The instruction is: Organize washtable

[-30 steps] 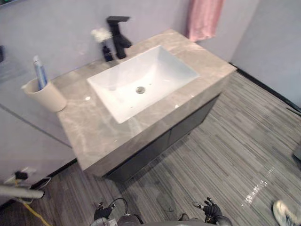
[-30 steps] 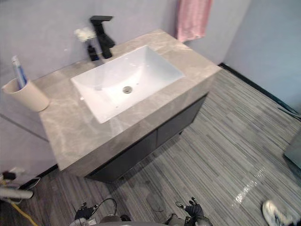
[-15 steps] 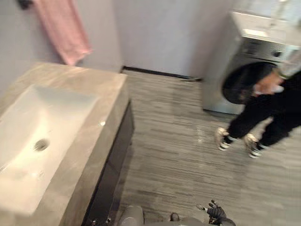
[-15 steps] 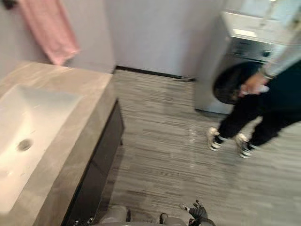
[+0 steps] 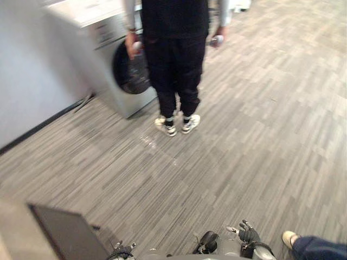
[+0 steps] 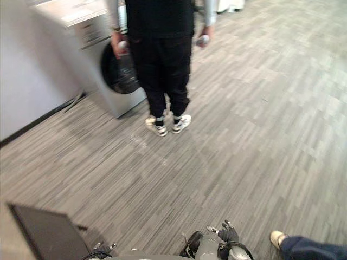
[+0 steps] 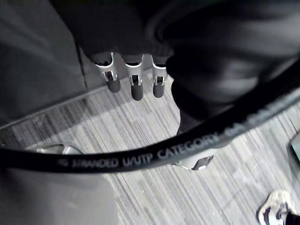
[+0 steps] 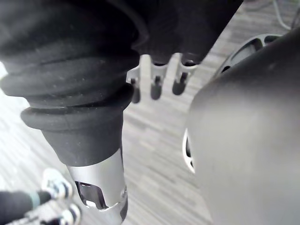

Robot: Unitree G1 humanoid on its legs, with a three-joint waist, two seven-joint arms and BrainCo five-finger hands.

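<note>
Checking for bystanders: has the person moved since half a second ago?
Yes. Then striding past the washing machine, the person now stands feet together before its door.

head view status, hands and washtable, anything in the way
Both open, empty: left hand, right hand. Lower left edge: dark-fronted washtable cabinet. Ahead: person in black by grey washing machine.

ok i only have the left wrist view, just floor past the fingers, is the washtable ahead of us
observer: no, a person stands ahead, in front of a washing machine
operator: where's the washtable then
observer: its dark cabinet corner sits at the lower left of the eye views
operator: right hand holding anything
observer: no, the right hand hangs with straight fingers and holds nothing
</note>
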